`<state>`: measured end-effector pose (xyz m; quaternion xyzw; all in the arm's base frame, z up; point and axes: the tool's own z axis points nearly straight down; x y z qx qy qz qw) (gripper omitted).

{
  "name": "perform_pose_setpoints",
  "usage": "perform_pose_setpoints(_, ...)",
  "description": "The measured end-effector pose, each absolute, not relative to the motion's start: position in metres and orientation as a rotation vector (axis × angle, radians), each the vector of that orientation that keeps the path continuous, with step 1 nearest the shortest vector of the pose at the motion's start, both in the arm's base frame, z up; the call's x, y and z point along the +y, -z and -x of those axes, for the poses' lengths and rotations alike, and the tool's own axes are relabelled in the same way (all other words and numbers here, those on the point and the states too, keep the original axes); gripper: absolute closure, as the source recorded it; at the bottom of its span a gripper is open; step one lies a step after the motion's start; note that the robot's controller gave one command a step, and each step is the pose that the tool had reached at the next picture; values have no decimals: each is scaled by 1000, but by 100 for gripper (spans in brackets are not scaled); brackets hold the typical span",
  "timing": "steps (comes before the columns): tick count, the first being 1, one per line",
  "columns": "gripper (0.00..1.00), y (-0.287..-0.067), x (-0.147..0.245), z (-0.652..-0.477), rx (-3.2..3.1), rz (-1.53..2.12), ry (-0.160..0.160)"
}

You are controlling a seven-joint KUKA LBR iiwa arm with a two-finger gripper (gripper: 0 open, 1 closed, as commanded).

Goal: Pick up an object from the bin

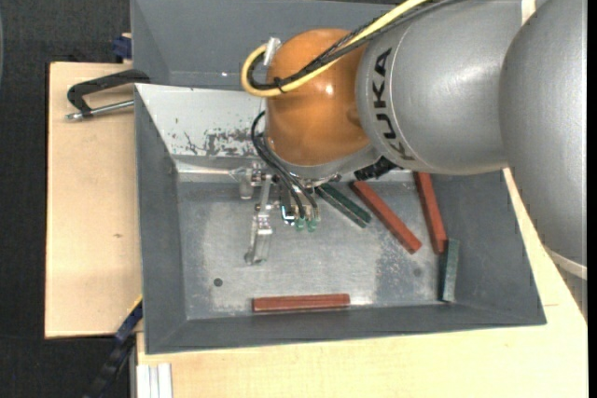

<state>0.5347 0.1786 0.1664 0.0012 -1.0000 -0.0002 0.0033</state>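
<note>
The arm (466, 79) enters from the right and bends down over the grey bin (159, 228), so that its bulk overhangs the rear half and leaves the floor on the far side of the jaws unobstructed. The orange wrist cover (312, 112) sits directly above the jaws and hides their upper parts. The gripper (275, 228) hangs low over a bare patch of floor close to the foot of the rear wall. We cannot tell whether the jaws stand open or closed, and we see nothing between them, so we judge that no thing is yet picked. The red-brown flat bar (300, 302) lies well apart from the jaws, flush along the front wall, a position that probably leaves little room for a jaw on the wall side. On the arm's side of the jaws lie a long red stick (387, 219) and, further out, a second red stick (431, 210). Both are flat and apart from each other, hence open to a grasp across their width. A dark green stick (347, 205) lies just beside the jaws on that same side and is the nearest candidate. Another green stick (448, 270) leans against the right wall, farthest from the jaws.
</note>
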Motion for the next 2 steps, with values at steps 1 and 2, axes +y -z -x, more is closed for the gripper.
perform_pose_setpoints(1, 0, -171, 178, -537, -3143, 0, 3)
perform_pose_setpoints(2, 0, -132, 136, -566, -3149, -49, 8)
